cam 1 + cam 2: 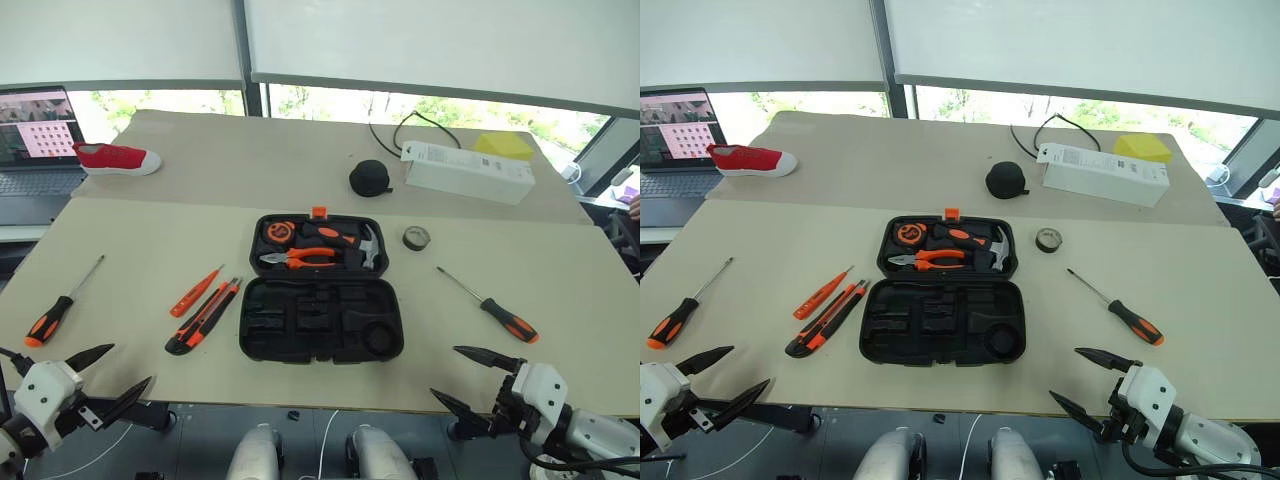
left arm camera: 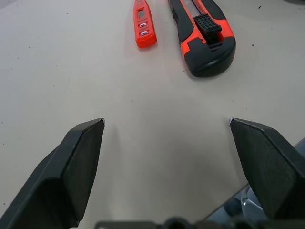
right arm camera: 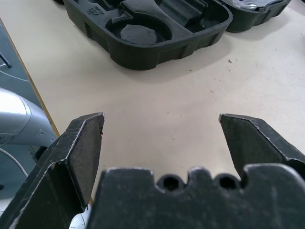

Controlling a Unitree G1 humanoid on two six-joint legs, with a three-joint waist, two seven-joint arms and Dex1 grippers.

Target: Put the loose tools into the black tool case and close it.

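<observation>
- The black tool case is seen lying open flat at the middle of the table, its orange latch on the far edge.
- In the far half of the case, orange-handled pliers, a hammer and a tape measure are seated in their recesses; the near half holds only empty moulded recesses.
- Just left of the case, the black-and-orange utility knife and the slim orange tester screwdriver are laid side by side, both slanted, close together but apart from the case.
- Well to the left, near the table's left edge, one long screwdriver is found, handle toward the near edge.
- On the right of the case, the second long screwdriver is laid diagonally, handle nearer the robot.
- The small dark tape roll is set just beyond the case's far right corner.
- The left gripper is held over the near left edge with its fingers spread wide, nothing between them; the knife and tester lie ahead of it in the left wrist view.
- The right gripper is held at the near right edge, likewise spread wide and empty, facing the case's near half.
- Farther back, a round black pouch, a white box, a red shoe and a laptop are seen.
</observation>
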